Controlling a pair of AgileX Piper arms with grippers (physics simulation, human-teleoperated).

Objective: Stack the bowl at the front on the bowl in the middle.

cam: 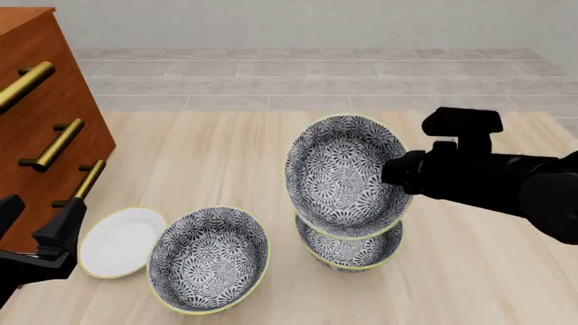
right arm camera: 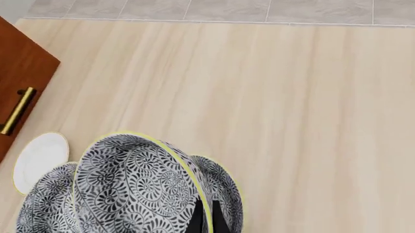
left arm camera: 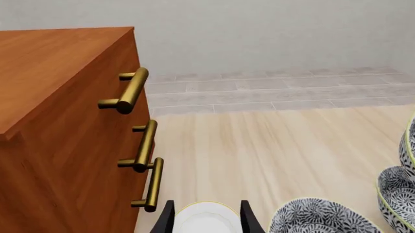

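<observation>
Carrying step. Right hand [cam: 397, 177] grips the tilted front bowl [cam: 345, 175] by its rim, lifted just above the middle bowl [cam: 350, 249]. Next: level it, lower, release. Left hand [left arm camera: 206, 219] open, idle.

A wooden drawer cabinet [cam: 36, 115] with brass handles [cam: 56, 144] stands at nine o'clock. A flat white plate [cam: 120, 242] lies at seven o'clock on the pale bench [cam: 208, 156], touching a third patterned bowl [cam: 208, 258].
</observation>
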